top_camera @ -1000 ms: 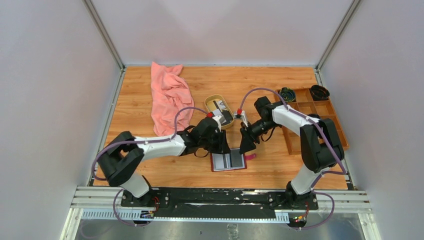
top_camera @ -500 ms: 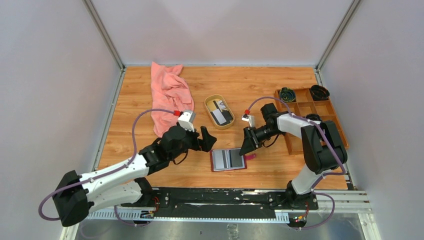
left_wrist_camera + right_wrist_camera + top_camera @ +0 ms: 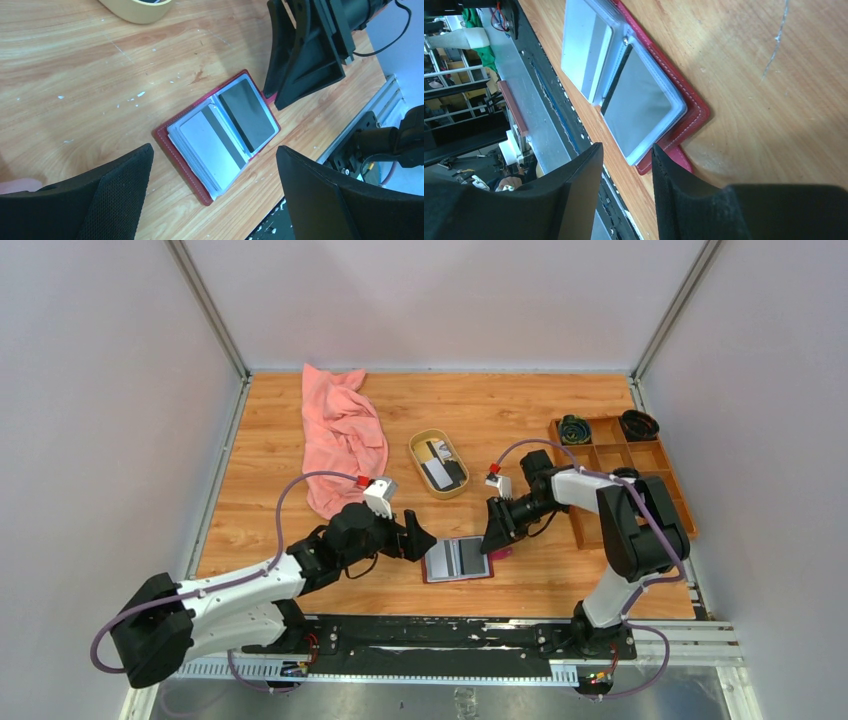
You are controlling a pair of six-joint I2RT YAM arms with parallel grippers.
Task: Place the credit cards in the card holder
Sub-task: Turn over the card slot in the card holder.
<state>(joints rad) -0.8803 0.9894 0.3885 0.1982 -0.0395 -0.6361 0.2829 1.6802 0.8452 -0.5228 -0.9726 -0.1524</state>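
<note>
1. Steadying the open card holder (image 3: 458, 558), at lower centre, suits the right gripper (image 3: 491, 543), whose jaws are partly apart and empty at the holder's right edge.
2. The left gripper (image 3: 427, 540), spread wide and empty beside the holder, should fetch one of the credit cards (image 3: 440, 462) from the oval dish (image 3: 417, 444) above.

We find the card holder (image 3: 457, 559) blocked sideways by left gripper (image 3: 415, 538) and right gripper (image 3: 497, 531); the table (image 3: 455, 512) behind it is open.
</note>
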